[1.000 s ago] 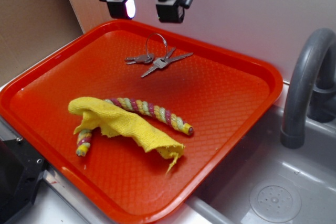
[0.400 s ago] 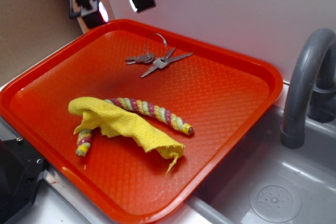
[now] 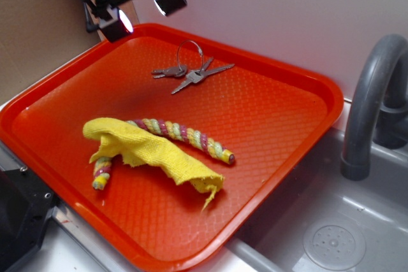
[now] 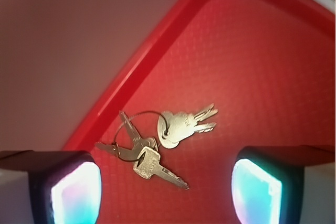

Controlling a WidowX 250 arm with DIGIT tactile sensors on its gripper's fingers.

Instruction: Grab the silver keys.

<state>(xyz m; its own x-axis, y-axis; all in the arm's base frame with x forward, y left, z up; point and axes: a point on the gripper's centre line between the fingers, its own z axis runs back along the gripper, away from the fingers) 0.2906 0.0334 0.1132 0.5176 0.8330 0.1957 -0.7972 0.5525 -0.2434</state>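
Silver keys (image 3: 190,71) (image 4: 157,142) lie flat on the red tray (image 3: 280,119) near its far rim; I note my gripper (image 3: 143,9) hovering above-left, jaws apart, empty.

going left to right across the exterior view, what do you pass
gripper → yellow cloth → silver keys → right rim of the red tray → grey tap. The striped rope lies under the cloth, so it is left out.
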